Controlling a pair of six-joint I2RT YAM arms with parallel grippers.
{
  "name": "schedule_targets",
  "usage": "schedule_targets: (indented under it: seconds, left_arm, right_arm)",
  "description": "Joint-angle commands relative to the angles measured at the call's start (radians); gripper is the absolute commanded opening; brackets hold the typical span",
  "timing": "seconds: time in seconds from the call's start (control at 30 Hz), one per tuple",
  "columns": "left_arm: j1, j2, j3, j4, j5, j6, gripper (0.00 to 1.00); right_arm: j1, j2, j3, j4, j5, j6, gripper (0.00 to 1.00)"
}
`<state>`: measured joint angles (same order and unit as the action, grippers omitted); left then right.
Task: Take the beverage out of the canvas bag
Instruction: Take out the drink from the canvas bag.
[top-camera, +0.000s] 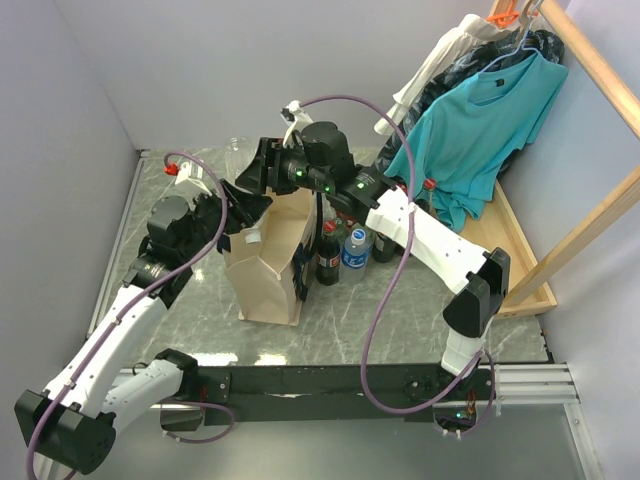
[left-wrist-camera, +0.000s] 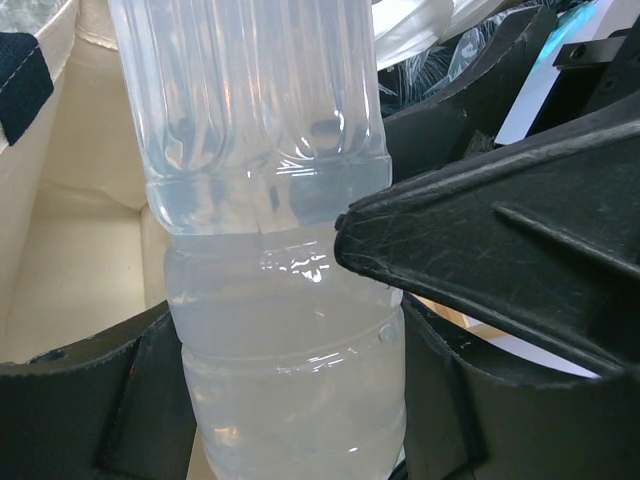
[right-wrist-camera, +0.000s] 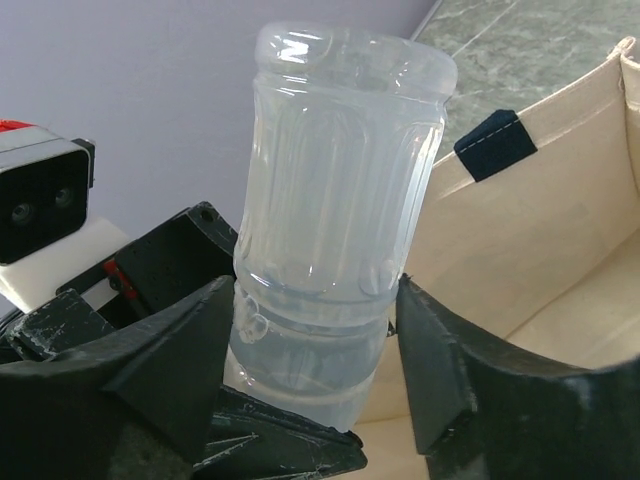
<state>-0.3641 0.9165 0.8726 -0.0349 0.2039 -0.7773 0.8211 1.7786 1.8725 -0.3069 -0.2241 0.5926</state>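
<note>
A: What is on your far left?
B: The pale side wall (top-camera: 60, 150), close by my left arm, so there is little room that way. My left gripper (left-wrist-camera: 290, 350) is clamped on the clear bottle (left-wrist-camera: 270, 150), with a finger pressed to each side.

A: Where is the bottle, relative to the bag?
B: It is held up above the canvas bag (top-camera: 265, 275), over the left rear of its open mouth. In the right wrist view the bag's rim and navy strap (right-wrist-camera: 495, 145) sit just right of the bottle, with a gap between.

A: And your right side?
B: My right gripper (right-wrist-camera: 315, 300) is closed round the same bottle, one finger touching each side, just beside my left one.

A: Is there room to move?
B: A cola bottle (top-camera: 328, 255) and a blue-labelled bottle (top-camera: 357, 250) stand just right of the bag. The marble table (top-camera: 400, 320) lies bare in front. A teal shirt (top-camera: 480, 130) hangs at far right.
</note>
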Motion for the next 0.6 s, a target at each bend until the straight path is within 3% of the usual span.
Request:
schedule_targets:
  seconds: [0.0, 0.3, 0.57]
  left_arm:
    - [-0.001, -0.044, 0.039, 0.044, -0.012, 0.032, 0.01]
    - [-0.001, -0.057, 0.034, 0.059, -0.003, 0.044, 0.01]
    - [-0.001, 0.002, 0.112, 0.038, 0.006, 0.016, 0.01]
  right_arm:
    - [-0.007, -0.097, 0.042, 0.127, 0.078, -0.046, 0.71]
    - [-0.033, -0.114, -0.001, 0.143, 0.092, -0.036, 0.86]
    - [-0.039, -0.163, -0.056, 0.111, 0.097, -0.123, 0.86]
